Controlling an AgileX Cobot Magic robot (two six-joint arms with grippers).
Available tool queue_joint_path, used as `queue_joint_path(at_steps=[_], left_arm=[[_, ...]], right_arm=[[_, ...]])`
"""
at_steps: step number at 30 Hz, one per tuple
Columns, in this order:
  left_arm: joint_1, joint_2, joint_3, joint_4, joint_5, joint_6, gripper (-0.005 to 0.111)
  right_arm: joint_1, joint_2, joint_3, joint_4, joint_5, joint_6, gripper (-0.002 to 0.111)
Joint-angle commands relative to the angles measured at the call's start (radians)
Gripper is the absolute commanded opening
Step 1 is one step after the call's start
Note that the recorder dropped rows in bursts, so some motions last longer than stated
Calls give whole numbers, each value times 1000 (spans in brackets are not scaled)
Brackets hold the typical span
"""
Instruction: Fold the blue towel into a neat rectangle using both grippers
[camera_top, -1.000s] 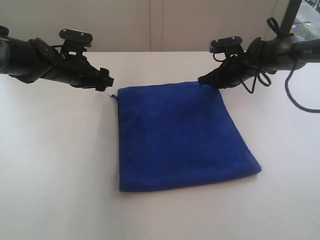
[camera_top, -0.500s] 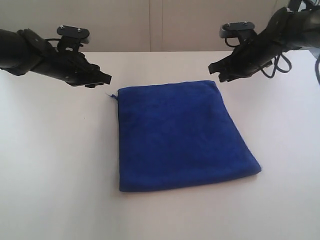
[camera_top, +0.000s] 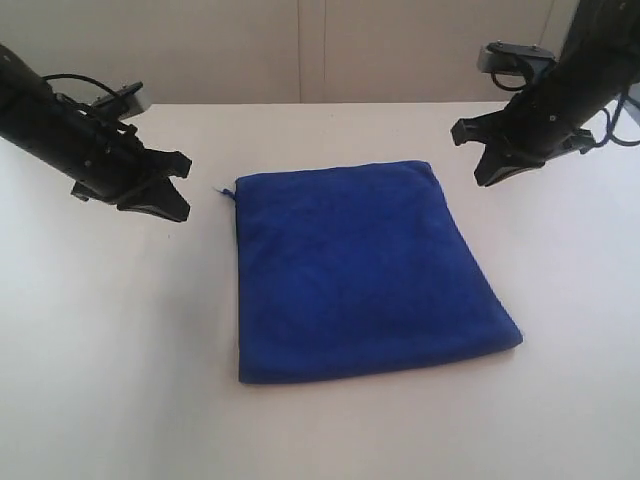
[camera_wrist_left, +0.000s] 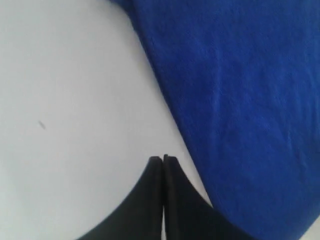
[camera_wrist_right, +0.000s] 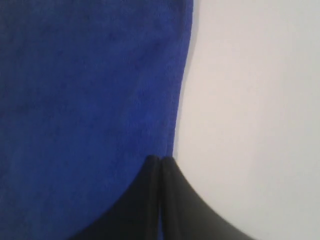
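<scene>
The blue towel (camera_top: 360, 270) lies folded flat on the white table (camera_top: 120, 330), roughly rectangular, with a small white tag (camera_top: 214, 187) at its far left corner. My left gripper (camera_top: 178, 210) hovers left of that corner, clear of the cloth, jaws shut with nothing between them. My right gripper (camera_top: 485, 178) hangs above the table just right of the towel's far right corner, also shut and empty. In the left wrist view the towel (camera_wrist_left: 240, 100) lies beside the closed gripper (camera_wrist_left: 163, 159); in the right wrist view the gripper (camera_wrist_right: 159, 160) sits over the towel's edge (camera_wrist_right: 100, 100).
A pale wall (camera_top: 320, 50) runs behind the table's far edge. Black cables (camera_top: 620, 120) hang from the right arm. A small dark speck (camera_wrist_left: 42, 125) marks the tabletop near the left gripper.
Both grippers have shut and drawn outward and away from the towel's far corners. The towel lies still.
</scene>
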Motion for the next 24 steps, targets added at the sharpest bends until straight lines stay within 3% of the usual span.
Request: queue_joint_path(at_steps=[1,9,13,18,24], left_arm=[[-12,-85,107,-5,26,-11,0],[-131,-265,318,-13,-63,35,0],[-224,-281,338,-15,-87,50,0],[-349,-279,338,-15,-231,48,0],[-417,-232,338,-19,-286,46,0]], right_arm=[[-4,-119,148,-18,-26,6,0],[-2,-305,403,-14,-133,6,0],[21,-374,516,-12,-212,6,0],[91,-439,644,-18,-330,6,0],[145,-440,701,-18,-414,6,0]])
